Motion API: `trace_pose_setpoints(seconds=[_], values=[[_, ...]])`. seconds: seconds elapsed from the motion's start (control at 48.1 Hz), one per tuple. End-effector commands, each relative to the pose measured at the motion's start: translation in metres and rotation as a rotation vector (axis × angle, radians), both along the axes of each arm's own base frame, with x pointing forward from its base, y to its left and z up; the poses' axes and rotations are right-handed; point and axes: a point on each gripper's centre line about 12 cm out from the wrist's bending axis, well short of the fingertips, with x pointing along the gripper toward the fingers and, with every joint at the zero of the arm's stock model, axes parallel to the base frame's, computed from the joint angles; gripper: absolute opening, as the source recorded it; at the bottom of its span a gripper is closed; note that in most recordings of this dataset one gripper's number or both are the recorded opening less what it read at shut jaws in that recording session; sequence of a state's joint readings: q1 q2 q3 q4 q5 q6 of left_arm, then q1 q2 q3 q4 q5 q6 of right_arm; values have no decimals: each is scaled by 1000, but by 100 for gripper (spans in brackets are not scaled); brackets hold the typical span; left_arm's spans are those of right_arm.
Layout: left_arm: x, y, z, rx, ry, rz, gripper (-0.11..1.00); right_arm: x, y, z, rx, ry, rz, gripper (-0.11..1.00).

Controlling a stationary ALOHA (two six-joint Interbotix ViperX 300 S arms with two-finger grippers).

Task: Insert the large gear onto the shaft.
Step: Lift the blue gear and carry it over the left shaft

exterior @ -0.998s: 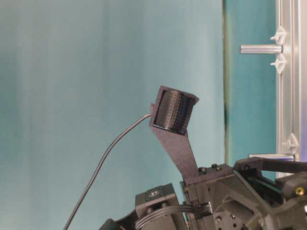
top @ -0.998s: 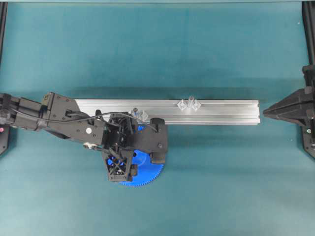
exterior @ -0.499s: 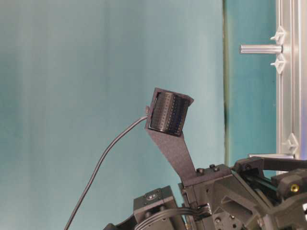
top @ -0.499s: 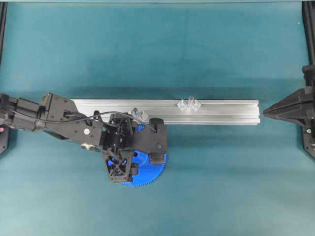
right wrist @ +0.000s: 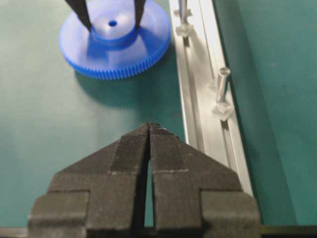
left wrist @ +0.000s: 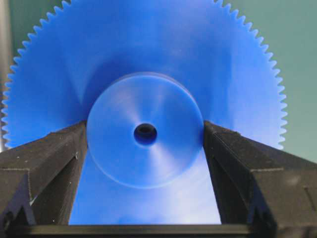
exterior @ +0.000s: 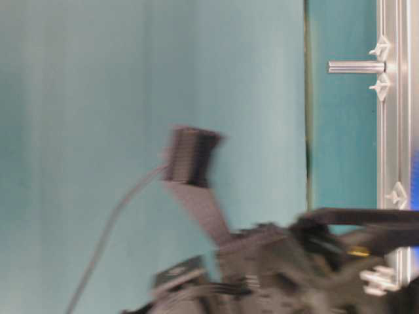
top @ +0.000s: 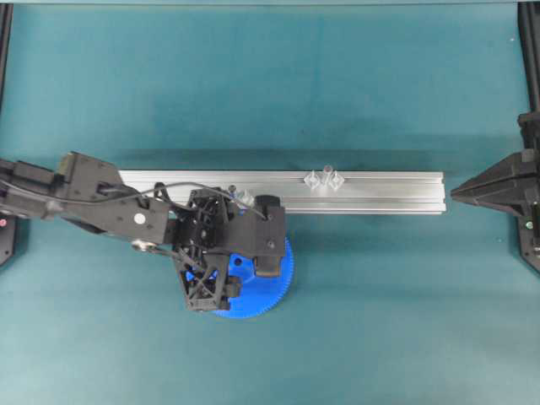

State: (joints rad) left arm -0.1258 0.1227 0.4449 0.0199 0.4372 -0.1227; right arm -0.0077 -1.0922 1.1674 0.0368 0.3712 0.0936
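Left wrist view: left gripper (left wrist: 144, 148) fingers (left wrist: 47, 158) now clamp the large gear (left wrist: 144, 59) by its hub, lifted off the table since a second ago, ready for the shaft (top: 230, 192); right gripper (right wrist: 149, 130) idle, clenched on nothing.

My left arm (top: 93, 198) reaches in from the left edge of the overhead view, wrist bent downward. My left gripper (left wrist: 145, 136) has its two fingers (left wrist: 47, 163) pressed against opposite sides of the large gear's (left wrist: 148, 64) raised hub. My right arm sits folded back at the right edge, and my right gripper (right wrist: 149, 130) points inward with its fingertips pressed together.
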Motion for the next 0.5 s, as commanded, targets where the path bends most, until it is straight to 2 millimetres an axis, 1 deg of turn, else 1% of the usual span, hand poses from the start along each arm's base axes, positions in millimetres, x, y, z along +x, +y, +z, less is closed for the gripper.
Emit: trace_pose_setpoints(seconds=[0.0, 0.291, 0.374, 0.478], values=[[5, -1, 39, -15, -99, 1, 78, 2, 0, 5, 11, -18, -7, 6], [8, -1, 85, 30, -192, -68, 78, 1, 0, 4, 11, -21, -5, 6], [10, 2, 95, 63, -204, -102, 78, 1, 0, 4, 11, -21, -5, 6], [14, 7, 102, 98, -211, -133, 78, 1, 0, 5, 11, -26, -5, 6]])
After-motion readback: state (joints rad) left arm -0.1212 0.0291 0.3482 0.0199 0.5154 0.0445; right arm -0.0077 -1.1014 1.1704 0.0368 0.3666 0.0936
